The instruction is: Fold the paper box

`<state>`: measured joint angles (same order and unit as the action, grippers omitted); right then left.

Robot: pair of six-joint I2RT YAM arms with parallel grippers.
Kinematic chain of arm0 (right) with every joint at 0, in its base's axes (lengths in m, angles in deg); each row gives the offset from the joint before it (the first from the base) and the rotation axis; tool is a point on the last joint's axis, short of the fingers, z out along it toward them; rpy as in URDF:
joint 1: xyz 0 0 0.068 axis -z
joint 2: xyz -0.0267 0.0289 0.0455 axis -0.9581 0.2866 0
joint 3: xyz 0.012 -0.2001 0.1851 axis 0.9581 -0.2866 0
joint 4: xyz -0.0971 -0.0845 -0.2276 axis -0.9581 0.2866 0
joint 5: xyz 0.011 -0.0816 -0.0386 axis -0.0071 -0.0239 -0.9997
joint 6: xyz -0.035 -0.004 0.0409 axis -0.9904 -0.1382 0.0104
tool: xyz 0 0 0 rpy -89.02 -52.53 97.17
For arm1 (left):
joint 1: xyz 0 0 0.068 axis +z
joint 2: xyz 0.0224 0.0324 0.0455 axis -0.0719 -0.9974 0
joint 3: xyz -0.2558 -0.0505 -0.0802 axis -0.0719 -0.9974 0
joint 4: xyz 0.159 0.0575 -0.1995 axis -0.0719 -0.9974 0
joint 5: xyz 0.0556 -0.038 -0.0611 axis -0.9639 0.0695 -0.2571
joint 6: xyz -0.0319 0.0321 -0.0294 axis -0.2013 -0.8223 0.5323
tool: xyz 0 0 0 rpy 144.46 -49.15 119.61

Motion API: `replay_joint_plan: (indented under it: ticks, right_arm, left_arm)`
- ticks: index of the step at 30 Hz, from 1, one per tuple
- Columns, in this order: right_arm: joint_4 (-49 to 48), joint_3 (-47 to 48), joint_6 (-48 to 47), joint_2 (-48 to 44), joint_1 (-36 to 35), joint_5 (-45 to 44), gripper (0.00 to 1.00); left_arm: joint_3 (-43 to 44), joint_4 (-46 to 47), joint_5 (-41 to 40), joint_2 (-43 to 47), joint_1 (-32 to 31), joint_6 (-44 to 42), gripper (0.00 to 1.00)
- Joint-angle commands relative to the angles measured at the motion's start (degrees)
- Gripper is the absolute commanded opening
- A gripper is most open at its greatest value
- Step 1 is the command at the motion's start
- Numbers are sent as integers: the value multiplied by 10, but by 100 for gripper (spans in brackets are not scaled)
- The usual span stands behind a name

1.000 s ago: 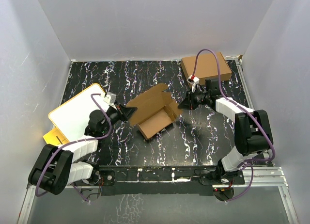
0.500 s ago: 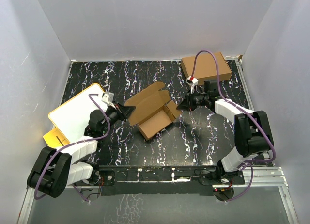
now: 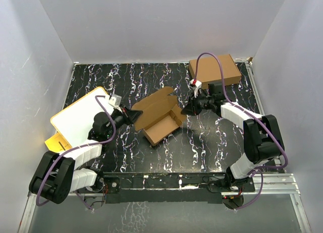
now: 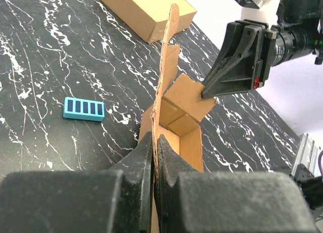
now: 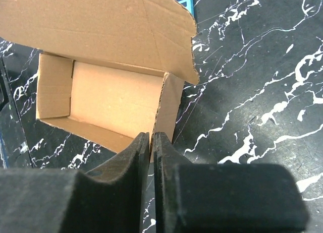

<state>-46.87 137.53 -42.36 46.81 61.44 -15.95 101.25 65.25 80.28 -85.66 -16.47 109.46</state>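
- Brown cardboard, the paper box (image 3: 160, 117) lies half-formed near the middle of the black, white-veined table (image 3: 151, 76) in the overhead view. Its tray opens upward and its long lid flap stands along the far-left side.
- In the same view the left gripper (image 3: 132, 114) meets the box's left edge and the right gripper (image 3: 185, 110) meets its right end. A larger closed box (image 3: 214, 69) sits in the far right corner, and a white board (image 3: 81, 117) with a yellow rim lies at the left.
- In the left wrist view the left gripper (image 4: 155, 152) is clenched on an upright cardboard wall of the paper box (image 4: 184, 94), the sheet's edge running between its fingers. The right gripper (image 4: 206, 93) touches the corner of the end flap. A small blue piece (image 4: 84, 108) lies on the table left of the box, apart from it.
- In the right wrist view the right gripper (image 5: 151, 142) is pinched almost fully together on the thin end wall of the paper box (image 5: 116, 97), whose open inside faces the camera.
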Motion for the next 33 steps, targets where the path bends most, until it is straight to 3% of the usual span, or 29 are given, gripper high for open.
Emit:
replay_joint_plan:
  ticks: [1,9,16,22,27,33]
  right_arm:
    - [3,16,-21,-7,-4,40,18]
    - [8,23,5,25,12,116,33]
    - [5,28,24,40,26,185,62]
    - [2,39,41,48,52,256,74]
    - [-37,33,87,45,78,255,72]
    - [-56,26,127,64,95,125,42]
  left_arm:
    - [26,-6,43,22,-3,-41,0]
    - [28,-9,50,24,-4,-55,0]
    - [27,-10,48,24,-3,-59,0]
    - [23,-13,48,27,-3,-60,0]
    - [22,-11,51,30,-3,-63,0]
    - [24,-10,58,27,-3,-65,0]
